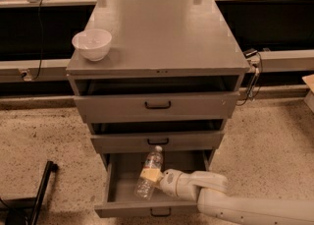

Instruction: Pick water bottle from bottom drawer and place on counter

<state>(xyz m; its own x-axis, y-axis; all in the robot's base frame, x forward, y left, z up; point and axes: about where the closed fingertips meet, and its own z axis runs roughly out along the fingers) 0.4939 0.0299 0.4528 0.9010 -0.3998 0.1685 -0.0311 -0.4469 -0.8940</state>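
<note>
Camera view: my gripper [153, 176] is clamped on the water bottle [153, 159] inside the open bottom drawer [111, 189].
Fingers closed across the bottle's label band, one pale yellow pad [150, 175] showing on its front; bottle tilted, white cap toward the drawer's back, base toward the drawer's front; can't tell if the base touches the drawer floor; my arm [245, 207] comes in over the drawer's front-right corner; two shallower drawers [157, 105] directly above the bottom drawer, each pulled out slightly; counter [162, 32] above those; white bowl [92, 43] on it, up and left of the drawer, well apart from the bottle.
</note>
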